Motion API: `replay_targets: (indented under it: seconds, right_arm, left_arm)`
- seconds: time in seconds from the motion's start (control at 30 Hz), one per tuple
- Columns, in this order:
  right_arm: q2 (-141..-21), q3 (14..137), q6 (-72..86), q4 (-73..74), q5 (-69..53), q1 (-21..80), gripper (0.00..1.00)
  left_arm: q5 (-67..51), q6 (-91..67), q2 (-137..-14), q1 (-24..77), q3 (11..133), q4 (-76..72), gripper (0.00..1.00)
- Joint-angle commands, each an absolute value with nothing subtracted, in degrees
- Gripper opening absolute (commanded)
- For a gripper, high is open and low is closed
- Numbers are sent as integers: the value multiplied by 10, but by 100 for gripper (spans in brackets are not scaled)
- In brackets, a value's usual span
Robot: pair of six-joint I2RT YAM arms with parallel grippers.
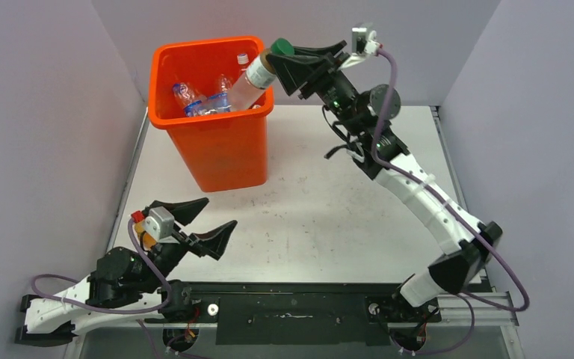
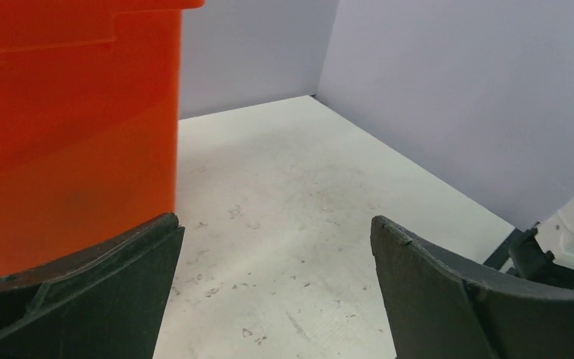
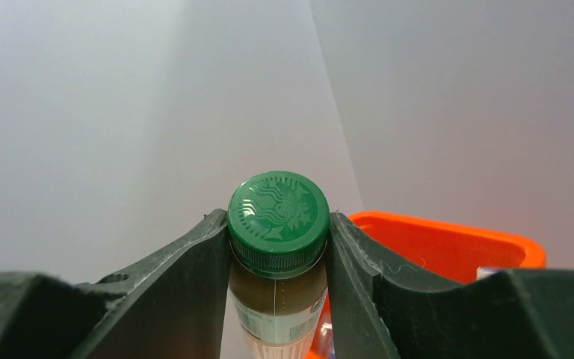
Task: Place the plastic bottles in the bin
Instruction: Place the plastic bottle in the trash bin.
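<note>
From above, the orange bin (image 1: pixel 209 112) stands at the far left of the desk (image 1: pixel 314 217), near the back wall, with several clear bottles (image 1: pixel 194 101) lying inside it. The right hand (image 1: pixel 278 60) reaches over the bin's right rim and is clenched on a green-capped bottle (image 1: pixel 248 84) just under its cap (image 1: pixel 282 48). That bottle is tilted, its cap up and to the right and its lower end down inside the bin, across the rim. The left hand (image 1: pixel 222 211) sits low at the near left of the desk, in front of the bin and apart from it, released, its two dark fingers spread wide with nothing between them. In the left wrist view, the fingers (image 2: pixel 105 292) frame bare, scuffed desk; the bin's orange wall fills the upper left, just beyond the left finger, and pale walls close the far corner. In the right wrist view, both fingers press against the sides of the green cap, which faces the camera. Below it the bottle shows a brown band at its neck and a white label. The bin's rolled rim shows orange behind the right finger, and whatever lies inside is hard to make out there.
</note>
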State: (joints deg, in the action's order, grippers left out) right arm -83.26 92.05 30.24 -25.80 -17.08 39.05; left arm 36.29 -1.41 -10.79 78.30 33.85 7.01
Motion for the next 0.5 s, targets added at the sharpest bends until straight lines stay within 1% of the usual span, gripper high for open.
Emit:
replay_targets:
  seconds: [0.0, 0.13, 0.27, 0.37, 0.47]
  right_arm:
    - [-929, 1035, 243, -282, -141, 393, 5]
    - [-1001, 1086, 183, -279, -124, 397, 5]
    - [-1072, 1173, 156, -216, -124, 398, 5]
    - [-1134, 1254, 155, -136, -136, 400, 5]
    - [-1166, 1289, 149, -89, -133, 405, 6]
  left_arm:
    - [482, -78, -101, 786, 392, 178, 96]
    - [515, -120, -82, 786, 379, 198, 96]
    - [512, -144, -76, 787, 386, 220, 96]
    - [517, -156, -78, 787, 394, 234, 96]
    - [521, -163, -80, 787, 395, 242, 96]
